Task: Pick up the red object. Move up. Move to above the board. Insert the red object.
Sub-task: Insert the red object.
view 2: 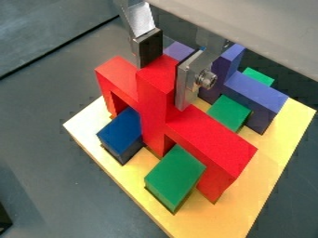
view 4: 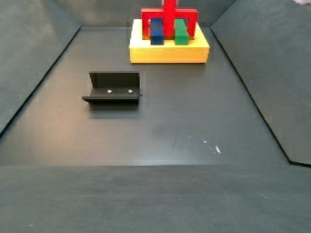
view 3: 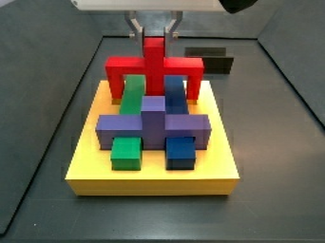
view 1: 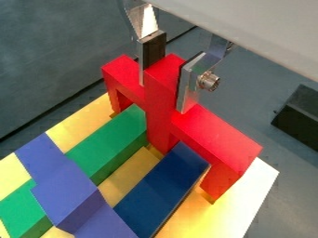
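Note:
The red object (view 1: 187, 116) is a bridge-shaped bar with two legs and a central stub. It is held just above the far end of the yellow board (view 3: 152, 176), its legs straddling the green (view 3: 132, 95) and blue (view 3: 174, 92) blocks. My gripper (view 1: 172, 67) is shut on the stub from above; it also shows in the other wrist view (view 2: 165, 70) and in one side view (view 3: 154, 38) (view 4: 169, 7). The red object also shows in the other views (view 2: 162, 107) (view 3: 154, 65) (view 4: 169, 23). A purple cross-shaped block (view 3: 154, 121) lies on the board's middle.
The fixture (view 4: 112, 88) stands on the dark floor, left of centre in a side view. A small black box (view 3: 211, 59) sits behind the board. Grey walls enclose the floor. Long green (view 3: 125, 152) and blue (view 3: 181, 152) blocks run along the board.

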Controlling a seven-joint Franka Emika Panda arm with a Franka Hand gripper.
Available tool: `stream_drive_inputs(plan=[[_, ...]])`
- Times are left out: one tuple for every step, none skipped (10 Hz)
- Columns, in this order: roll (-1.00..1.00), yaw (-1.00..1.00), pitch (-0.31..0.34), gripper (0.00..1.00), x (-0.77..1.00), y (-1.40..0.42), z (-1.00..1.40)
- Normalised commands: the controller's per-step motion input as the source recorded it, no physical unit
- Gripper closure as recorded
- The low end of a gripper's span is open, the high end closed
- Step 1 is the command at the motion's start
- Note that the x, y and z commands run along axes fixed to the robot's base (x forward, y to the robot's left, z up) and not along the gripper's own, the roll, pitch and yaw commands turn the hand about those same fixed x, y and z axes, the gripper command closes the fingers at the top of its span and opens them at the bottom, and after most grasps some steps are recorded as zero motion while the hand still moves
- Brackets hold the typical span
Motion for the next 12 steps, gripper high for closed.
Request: stream_drive_inputs(plan=[[-0.01,0.0,-0.029,1.0,0.0,0.0,-0.09],[0.0,0.0,-0.027,1.0,0.0,0.0,-0.09],[0.0,0.0,-0.024,1.0,0.0,0.0,-0.11],[0.0,0.0,-0.037,1.0,0.0,0.0,-0.15],[-0.03,0.0,-0.081,1.0,0.01,0.0,-0.31],[-0.05,0.0,-0.143,1.0,0.02,0.01,-0.45],[-0.04,0.0,-0.136,1.0,0.08,0.0,-0.47],[-0.04,0.0,-0.106,1.0,0.1,0.01,-0.47],[0.0,0.0,-0.01,1.0,0.27,0.0,-0.31],[0.03,-0.08,0.043,1.0,0.36,0.02,-0.04],[0.11,-0.04,0.123,1.0,0.31,0.0,0.04],[0.08,-0.02,0.0,1.0,0.09,0.0,-0.19]])
